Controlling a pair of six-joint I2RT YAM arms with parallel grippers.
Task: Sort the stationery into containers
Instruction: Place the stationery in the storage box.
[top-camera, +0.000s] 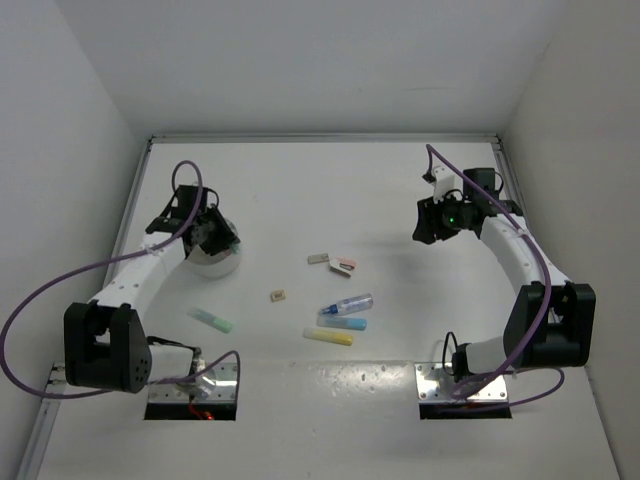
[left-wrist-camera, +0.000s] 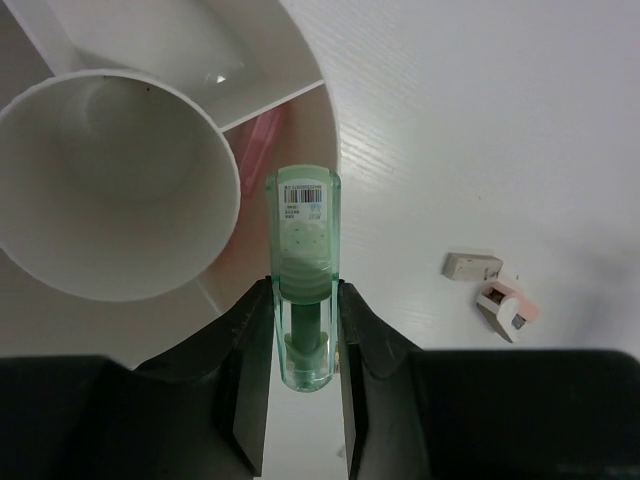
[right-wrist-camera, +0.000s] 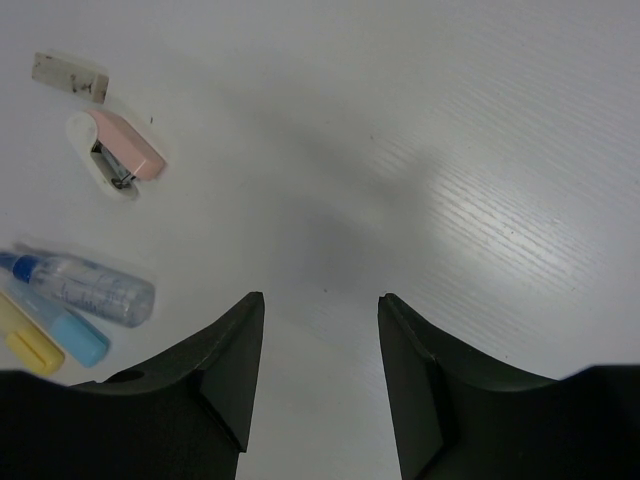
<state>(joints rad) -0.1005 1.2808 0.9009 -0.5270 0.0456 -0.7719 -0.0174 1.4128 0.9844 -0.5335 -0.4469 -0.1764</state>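
Sorting looks barely begun: the left tool (left-wrist-camera: 303, 305) is clamped on a translucent green marker (left-wrist-camera: 303, 215), smooth plastic with a barcode label, held over the dish (left-wrist-camera: 300, 60); something pink (left-wrist-camera: 262, 140) already lies in one compartment. The dish is round, white and glossy, with thin dividers and a central cup. Well apart from the dish on the matte counter (top-camera: 300, 190) lie the leftovers: mint marker (top-camera: 212, 320), yellow marker (top-camera: 328, 337), light blue marker (top-camera: 343, 323), clear tube (top-camera: 350, 304), grey eraser (top-camera: 319, 259), pink piece (top-camera: 343, 266) and tan eraser (top-camera: 278, 295). The right tool (right-wrist-camera: 320, 330), far from the dish, stands open and empty.

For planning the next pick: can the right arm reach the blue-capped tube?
Probably yes: the right claw is open and empty, and only bare table lies between it and the tube.
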